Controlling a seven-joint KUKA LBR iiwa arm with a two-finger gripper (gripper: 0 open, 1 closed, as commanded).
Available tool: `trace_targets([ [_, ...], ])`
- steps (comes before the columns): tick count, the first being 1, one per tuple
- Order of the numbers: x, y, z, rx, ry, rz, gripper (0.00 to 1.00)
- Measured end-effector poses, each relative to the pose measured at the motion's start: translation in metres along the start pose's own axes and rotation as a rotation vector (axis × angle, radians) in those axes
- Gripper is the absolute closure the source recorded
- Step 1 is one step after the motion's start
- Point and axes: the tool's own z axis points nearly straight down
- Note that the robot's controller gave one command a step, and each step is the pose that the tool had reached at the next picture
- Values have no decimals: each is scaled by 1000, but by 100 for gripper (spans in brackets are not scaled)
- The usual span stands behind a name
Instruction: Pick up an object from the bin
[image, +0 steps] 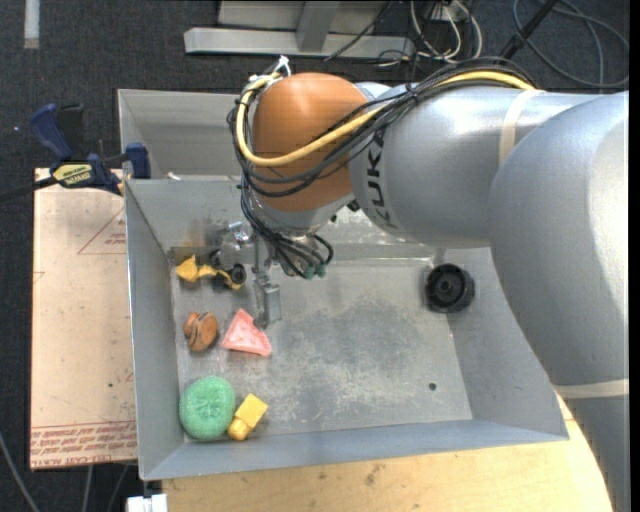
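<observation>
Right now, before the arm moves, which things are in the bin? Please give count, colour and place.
bin: 1, grey, middle of view.
yellow curled thing: 1, yellow, upper left, by the left wall.
brown lump: 1, brown, left, below the yellow curled thing.
pink wedge: 1, pink, right of the brown lump.
green ball: 1, green, lower left corner.
yellow block: 1, yellow, against the green ball's right.
black round knob: 1, black, right side, alone.
arm: 1, silver, orange cover, from the right.
pincer: 1, grey, beside the pink wedge's upper tip.
</observation>
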Motion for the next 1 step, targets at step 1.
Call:
trace_targets([
  [1,-13,-3,41,1,-7,-256,0],
])
